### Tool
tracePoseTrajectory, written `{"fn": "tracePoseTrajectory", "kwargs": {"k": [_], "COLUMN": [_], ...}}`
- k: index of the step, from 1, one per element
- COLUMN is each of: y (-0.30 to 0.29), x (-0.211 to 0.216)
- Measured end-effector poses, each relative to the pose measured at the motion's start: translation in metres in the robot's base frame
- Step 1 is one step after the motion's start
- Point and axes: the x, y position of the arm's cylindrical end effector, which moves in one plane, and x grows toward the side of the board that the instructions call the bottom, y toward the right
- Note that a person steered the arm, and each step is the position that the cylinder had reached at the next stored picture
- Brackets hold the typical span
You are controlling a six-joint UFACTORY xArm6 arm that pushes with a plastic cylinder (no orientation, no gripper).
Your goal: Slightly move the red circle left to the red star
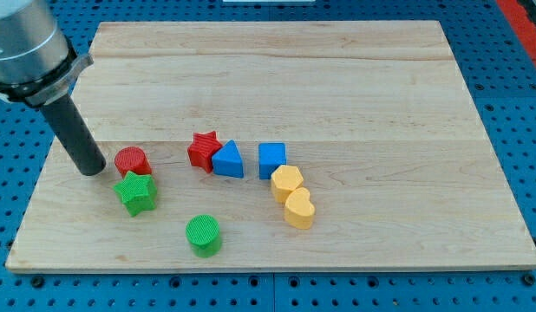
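The red circle (131, 162) sits on the wooden board (337, 69) at the left of the block group. The red star (202, 150) lies to its right, with a gap between them, and touches the blue triangle (228, 161). My tip (92, 168) rests on the board just left of the red circle, very near or touching its left side. The green star (135, 192) sits right below the red circle, touching it.
A blue cube (271, 160) stands right of the blue triangle. Two yellow blocks, (286, 184) a hexagon and a heart (299, 209), lie below the cube. A green circle (203, 236) sits near the board's bottom edge. A blue pegboard (511, 87) surrounds the board.
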Motion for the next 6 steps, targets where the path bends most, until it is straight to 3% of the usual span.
{"fn": "tracePoseTrajectory", "kwargs": {"k": [4, 6], "y": [0.054, 0.015], "x": [0.014, -0.005]}}
